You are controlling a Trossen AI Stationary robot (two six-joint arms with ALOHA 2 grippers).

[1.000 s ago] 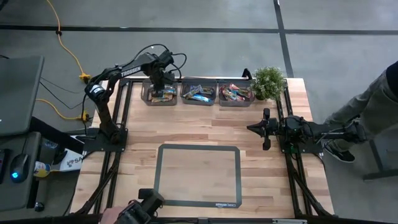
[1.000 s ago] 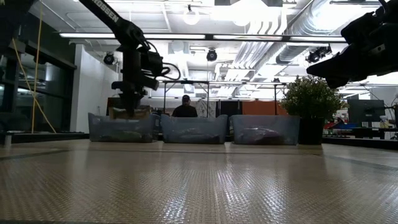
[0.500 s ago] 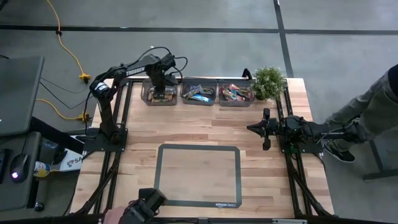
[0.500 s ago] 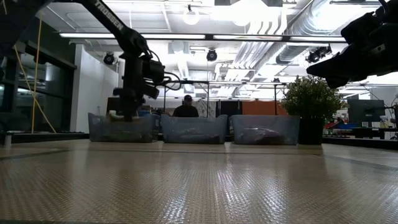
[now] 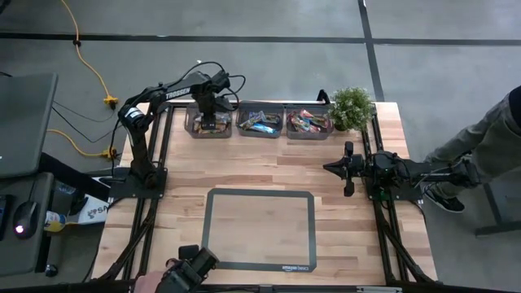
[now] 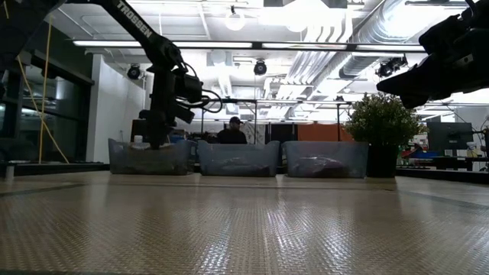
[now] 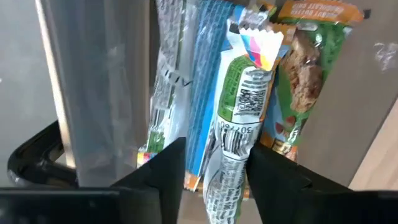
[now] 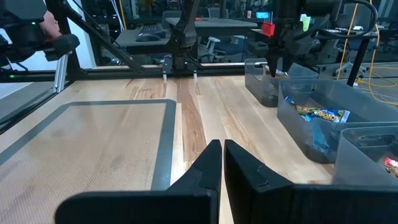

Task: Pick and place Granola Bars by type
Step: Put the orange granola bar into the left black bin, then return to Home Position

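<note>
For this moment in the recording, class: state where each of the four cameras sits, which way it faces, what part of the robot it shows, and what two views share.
High view: overhead, straight down on the wooden table; both arms, left gripper in the left clear grey plastic bin.
Low view: table height, looking level across at three bins; left arm reaches into that bin.
Left wrist view: looks past its open dark fingers at wrapped granola bars.
Right wrist view: looks along the table past the shut right gripper.
Shared: high and low views show the small green potted plant.
</note>
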